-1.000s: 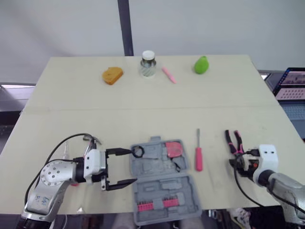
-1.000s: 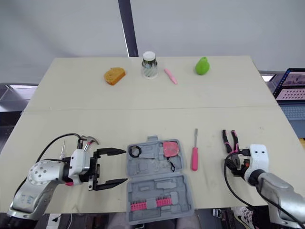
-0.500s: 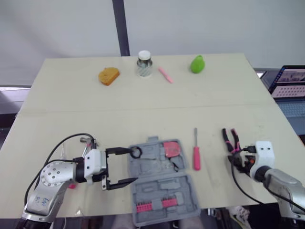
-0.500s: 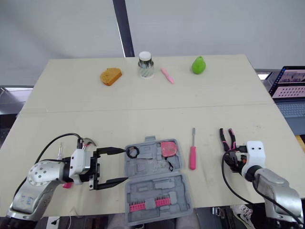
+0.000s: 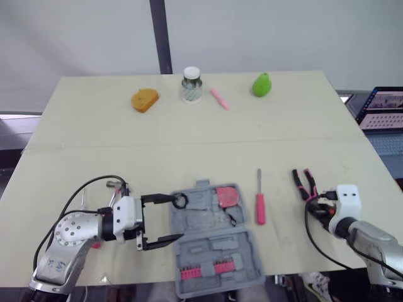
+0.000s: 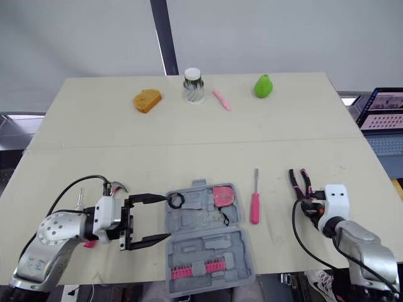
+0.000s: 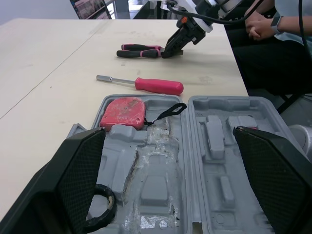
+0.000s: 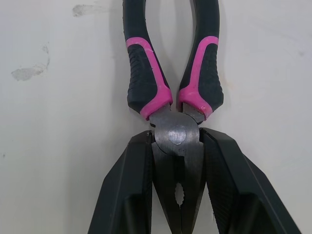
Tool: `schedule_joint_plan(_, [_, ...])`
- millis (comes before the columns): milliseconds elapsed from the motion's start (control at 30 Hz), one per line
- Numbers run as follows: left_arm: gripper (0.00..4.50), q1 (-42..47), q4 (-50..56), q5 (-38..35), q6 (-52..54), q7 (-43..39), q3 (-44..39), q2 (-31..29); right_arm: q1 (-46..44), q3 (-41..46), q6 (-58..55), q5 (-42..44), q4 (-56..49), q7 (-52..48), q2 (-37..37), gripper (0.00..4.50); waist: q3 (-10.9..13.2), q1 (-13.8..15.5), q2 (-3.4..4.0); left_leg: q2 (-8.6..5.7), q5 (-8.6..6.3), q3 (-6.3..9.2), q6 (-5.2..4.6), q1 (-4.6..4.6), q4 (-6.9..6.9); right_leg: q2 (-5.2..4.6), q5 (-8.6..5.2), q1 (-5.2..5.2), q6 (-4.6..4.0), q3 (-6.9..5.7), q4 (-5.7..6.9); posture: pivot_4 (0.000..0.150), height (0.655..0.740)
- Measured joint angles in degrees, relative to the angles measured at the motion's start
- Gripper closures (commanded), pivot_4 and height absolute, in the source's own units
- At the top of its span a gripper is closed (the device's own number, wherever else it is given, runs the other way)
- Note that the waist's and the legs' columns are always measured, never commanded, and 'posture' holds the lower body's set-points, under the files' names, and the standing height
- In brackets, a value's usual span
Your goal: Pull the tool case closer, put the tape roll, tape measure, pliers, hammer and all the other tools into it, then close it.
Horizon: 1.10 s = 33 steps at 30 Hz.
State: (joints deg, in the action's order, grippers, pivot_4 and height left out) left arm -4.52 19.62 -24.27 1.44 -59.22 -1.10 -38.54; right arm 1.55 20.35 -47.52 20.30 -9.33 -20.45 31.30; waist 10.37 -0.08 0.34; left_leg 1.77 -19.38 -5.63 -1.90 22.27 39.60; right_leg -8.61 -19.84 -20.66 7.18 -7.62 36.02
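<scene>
The grey tool case (image 5: 217, 246) lies open at the table's near edge. A pink tape measure (image 5: 228, 195) and a black tape roll (image 5: 182, 201) sit in its far half. My left gripper (image 5: 176, 218) is open, its fingers straddling the case's left side. Behind that arm lies a hammer (image 6: 117, 187). A pink screwdriver (image 5: 260, 207) lies right of the case. Further right, the pink-and-black pliers (image 8: 173, 78) lie flat with their handles pointing away. My right gripper (image 8: 178, 137) is shut on their metal head, one finger (image 8: 129, 190) on each side.
Along the far edge stand a slice of bread, a jar (image 5: 191, 85), a pink pen (image 5: 220, 99) and a green pear (image 5: 261, 84). A laptop (image 5: 381, 108) sits off the table's right side. A seated person (image 7: 273, 34) is behind the right arm.
My right gripper's fingers have drawn in onto the pliers' head. The camera has shifted slightly. The left arm and the case have stayed put.
</scene>
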Motion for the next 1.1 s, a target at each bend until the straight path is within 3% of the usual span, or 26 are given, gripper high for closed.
schedule_joint_plan(267, [0.0,1.38,0.23,-0.75,1.97,0.58,-0.05,0.6,0.89,0.19,-2.55,1.57,-4.66,-1.95,3.26,3.52,0.11,0.03,0.2,-0.01,0.0,-0.02,0.0,0.04,-0.01,0.0,0.0,-0.05,0.0,0.01,0.01,0.15,0.695])
schedule_joint_plan(700, [0.0,3.74,-1.88,-5.09,2.65,-0.92,-3.68,1.23,3.08,-2.73,-7.61,10.59,-20.31,-20.81,22.99,3.52,0.15,0.09,0.22,0.01,0.01,0.07,-0.01,0.03,-0.02,0.0,0.0,-0.01,0.0,-0.01,-0.07,0.15,0.695])
schedule_joint_plan(900, [0.0,1.34,-2.62,-6.13,1.17,-3.32,-7.45,1.05,-5.62,-10.68,-7.72,13.77,-23.88,-28.61,29.59,3.52,0.18,-0.06,0.17,0.01,0.01,0.08,-0.01,0.04,-0.02,-0.03,0.0,0.0,0.0,0.0,-0.11,0.15,0.695])
schedule_joint_plan(1100, [0.0,-3.25,-2.17,-6.31,-0.18,-4.9,-9.8,0.4,-18.48,-23.21,-7.61,14.2,-24.7,-34.28,30.96,3.52,0.25,-0.09,0.08,-0.01,0.01,0.15,0.0,0.05,0.04,-0.11,0.0,0.02,0.0,0.02,-0.25,0.15,0.695])
